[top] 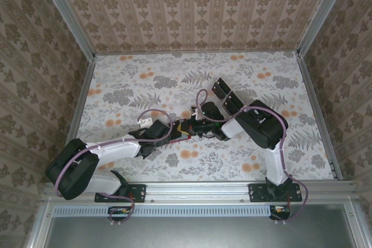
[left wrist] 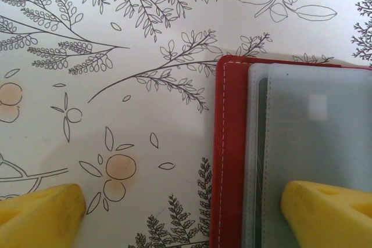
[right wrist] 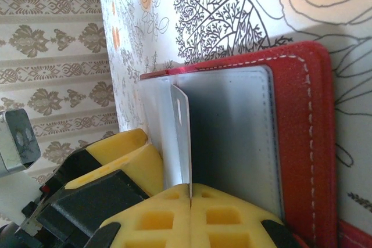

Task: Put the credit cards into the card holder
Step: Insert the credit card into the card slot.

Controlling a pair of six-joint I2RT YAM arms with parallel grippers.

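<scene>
Although already laid open on the floral table (top: 133, 85), found the card holder (left wrist: 229, 161) between the two grippers with a black card visible at its grey sleeves. Saw the left gripper (left wrist: 186, 219) spread wide, one fingertip (left wrist: 328, 213) over those sleeves, and the right gripper (right wrist: 190, 193) pressed together on a thin credit card, holding it upright. Judged loading barely begun, with the other credit cards (top: 221, 89) lying near, beyond the holder, all left to insert.

The left gripper (left wrist: 177, 201) gapes astride the card holder (left wrist: 231, 143), perhaps touching it.
</scene>
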